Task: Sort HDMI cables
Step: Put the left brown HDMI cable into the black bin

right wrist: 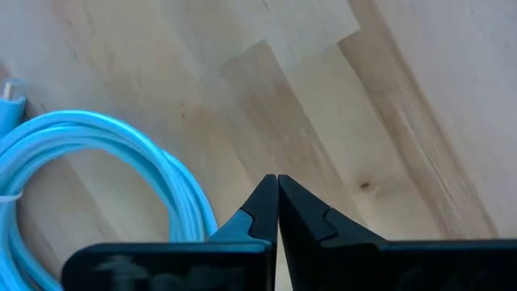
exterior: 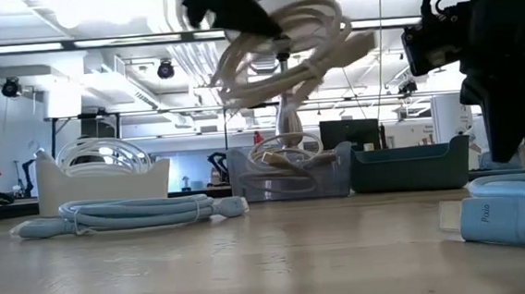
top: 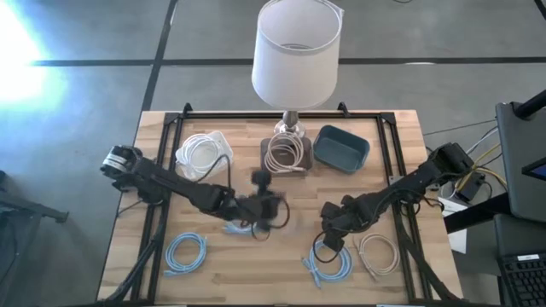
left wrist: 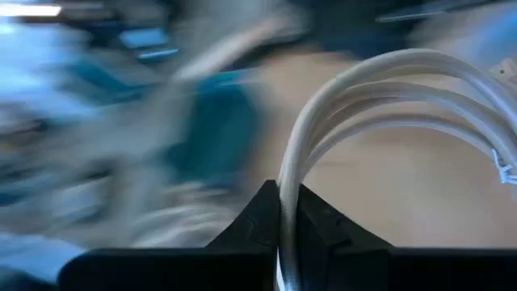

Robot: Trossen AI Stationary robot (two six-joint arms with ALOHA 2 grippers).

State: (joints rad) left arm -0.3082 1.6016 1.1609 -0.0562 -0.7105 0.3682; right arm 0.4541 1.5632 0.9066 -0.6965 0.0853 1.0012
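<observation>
My left gripper (top: 271,207) is over the table's middle, shut on a pale beige HDMI cable coil (exterior: 283,48) that it holds high above the wood. My right gripper (right wrist: 277,179) is shut and points down at bare wood, right beside a light blue coil (right wrist: 105,178) lying flat at the near right. Another light blue coil (top: 185,253) lies flat at the near left. A beige coil (top: 380,253) lies at the near right. White coils fill a white bin (top: 203,152), and beige coils lie in a dark tray (top: 286,155). My left gripper pinches several strands of the coil's loop (left wrist: 284,174) together between its two fingers. The loop arches out past the fingertips. In the low view the coil hangs tilted below the gripper (exterior: 234,10), lifted clear of the table.
A lamp with a large white shade (top: 296,51) stands at the far middle, behind the dark tray. A blue bin (top: 339,147) sits to its right. A black frame (top: 171,128) runs along the table's edges. Bare wood lies between the two near coils.
</observation>
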